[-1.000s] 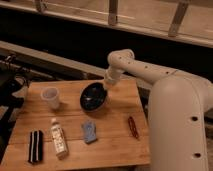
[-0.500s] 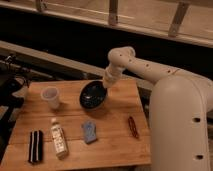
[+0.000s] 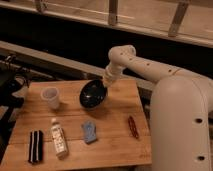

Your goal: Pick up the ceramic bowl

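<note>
The gripper (image 3: 103,85) has its fingers clamped on the far rim of the ceramic bowl (image 3: 92,94), which hangs tilted above the table (image 3: 115,131) because one edge carries it.

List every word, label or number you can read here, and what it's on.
Nothing is readable.
Small bottle: its label shows only blurred marks.
Blue packet: print too blurred to read.
Ceramic bowl, tilted at the gripper by its rim: no writing.
Cup: no writing.
</note>
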### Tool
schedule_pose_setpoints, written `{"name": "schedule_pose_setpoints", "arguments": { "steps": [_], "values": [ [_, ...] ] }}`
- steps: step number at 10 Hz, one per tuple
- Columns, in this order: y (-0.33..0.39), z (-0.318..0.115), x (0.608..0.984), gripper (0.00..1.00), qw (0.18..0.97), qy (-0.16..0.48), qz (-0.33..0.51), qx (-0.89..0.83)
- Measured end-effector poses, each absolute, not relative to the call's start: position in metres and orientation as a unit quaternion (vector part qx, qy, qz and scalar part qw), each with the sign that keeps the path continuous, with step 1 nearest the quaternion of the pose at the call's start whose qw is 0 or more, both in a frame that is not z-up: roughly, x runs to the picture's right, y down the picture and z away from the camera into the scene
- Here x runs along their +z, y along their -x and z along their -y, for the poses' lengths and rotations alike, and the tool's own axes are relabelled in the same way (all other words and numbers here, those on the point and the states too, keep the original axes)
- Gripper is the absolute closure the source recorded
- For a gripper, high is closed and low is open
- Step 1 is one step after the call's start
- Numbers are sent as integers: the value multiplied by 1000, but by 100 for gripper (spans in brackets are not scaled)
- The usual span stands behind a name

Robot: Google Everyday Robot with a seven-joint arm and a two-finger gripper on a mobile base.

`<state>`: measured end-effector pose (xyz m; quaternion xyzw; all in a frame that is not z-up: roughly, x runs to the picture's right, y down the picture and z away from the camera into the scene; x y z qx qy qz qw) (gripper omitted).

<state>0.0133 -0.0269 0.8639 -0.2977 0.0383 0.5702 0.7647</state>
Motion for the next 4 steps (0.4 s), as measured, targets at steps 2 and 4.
{"name": "schedule_pose_setpoints", "arguments": {
  "steps": [2,4],
  "values": [
    [-15,28,864,82,765,297,-37,570],
    [-16,30,862,82,765,297,-36,571]
  ]
}}
